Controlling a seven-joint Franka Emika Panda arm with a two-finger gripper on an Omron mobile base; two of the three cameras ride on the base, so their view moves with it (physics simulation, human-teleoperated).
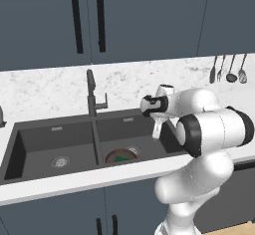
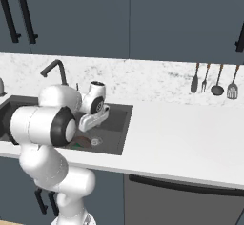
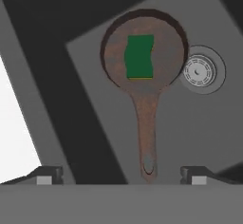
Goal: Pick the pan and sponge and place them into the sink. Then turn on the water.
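Pan (image 1: 121, 156) in the sink's (image 1: 55, 129) right basin: near side cut off by the front wall in the left base view. In the right base view the arm covers most of the pan (image 2: 82, 141) and the left basin. Sponge (image 1: 119, 157) too small to resolve there. Pan rim overlaps the drain's (image 3: 200, 70) edge. Pincer (image 3: 122, 174): just the fingertips (image 3: 45, 175) clear the bottom edge. Wall utensils (image 1: 228, 68) clear enough to identify.
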